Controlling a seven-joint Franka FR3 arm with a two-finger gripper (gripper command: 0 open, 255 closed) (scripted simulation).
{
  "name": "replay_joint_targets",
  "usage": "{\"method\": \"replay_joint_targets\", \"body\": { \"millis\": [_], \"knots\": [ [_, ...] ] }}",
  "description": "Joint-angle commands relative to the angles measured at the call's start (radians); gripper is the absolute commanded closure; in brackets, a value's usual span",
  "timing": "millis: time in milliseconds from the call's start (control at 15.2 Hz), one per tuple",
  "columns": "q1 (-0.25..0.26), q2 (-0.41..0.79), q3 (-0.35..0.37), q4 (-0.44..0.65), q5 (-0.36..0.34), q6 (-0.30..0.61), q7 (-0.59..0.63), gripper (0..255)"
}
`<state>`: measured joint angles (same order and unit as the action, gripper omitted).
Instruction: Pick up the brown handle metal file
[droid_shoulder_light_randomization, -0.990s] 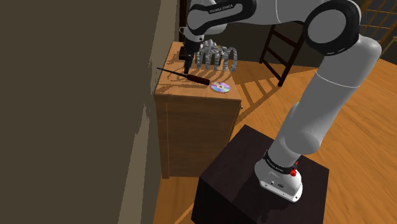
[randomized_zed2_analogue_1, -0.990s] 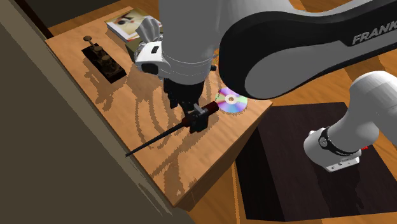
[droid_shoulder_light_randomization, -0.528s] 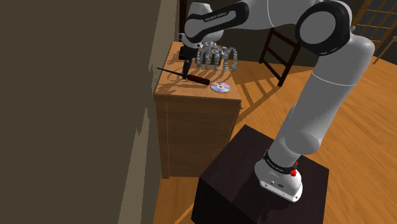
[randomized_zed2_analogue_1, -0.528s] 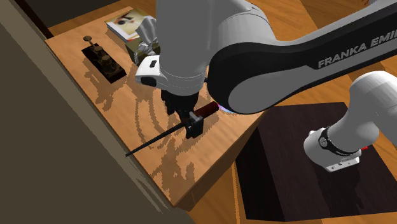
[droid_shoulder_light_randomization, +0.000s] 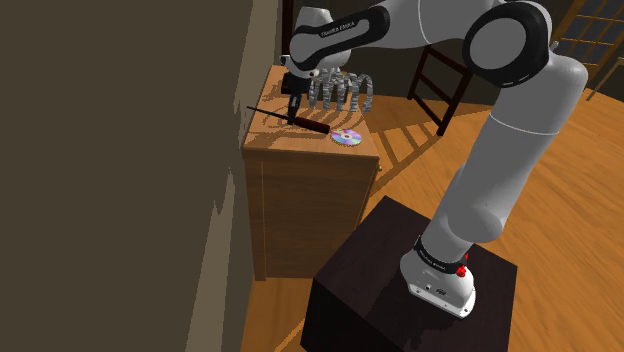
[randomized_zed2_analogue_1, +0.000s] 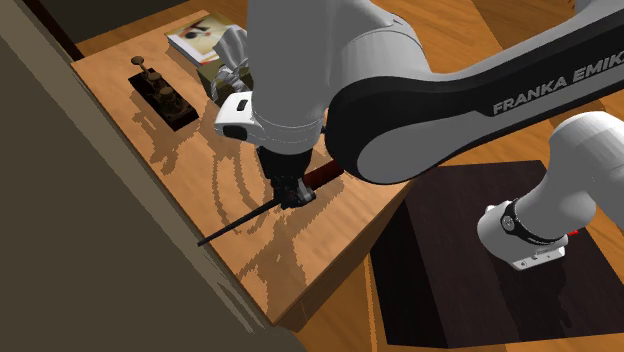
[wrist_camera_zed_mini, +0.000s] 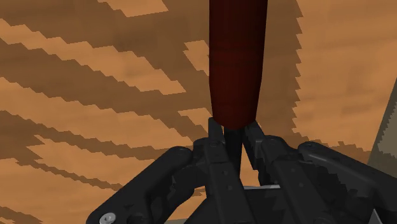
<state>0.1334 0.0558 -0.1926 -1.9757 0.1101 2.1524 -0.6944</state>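
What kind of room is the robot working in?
Probably a room in a house: a plank wood floor, a wooden cabinet beside a wall, and a ladder-like frame behind. The cabinet holds household bits, such as a shiny disc and a magazine.

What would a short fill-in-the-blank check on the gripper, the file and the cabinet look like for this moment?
1. The gripper is ___ on the file, just below its dark reddish-brown handle.
2. The cabinet under the file is made of ___.
3. In the shoulder view, the disc lies to the ___ of the file's handle end.

Missing words: shut; wood; right.
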Motion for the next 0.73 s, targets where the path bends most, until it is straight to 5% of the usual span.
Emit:
{"method": "replay_joint_targets", "body": {
  "millis": [0,660],
  "knots": [
    [0.0,0.0,0.0,0.0,0.0,0.0,0.0,255],
    [0.001,-0.023,0.0,0.067,-0.011,-0.089,0.013,255]
  ]
}}
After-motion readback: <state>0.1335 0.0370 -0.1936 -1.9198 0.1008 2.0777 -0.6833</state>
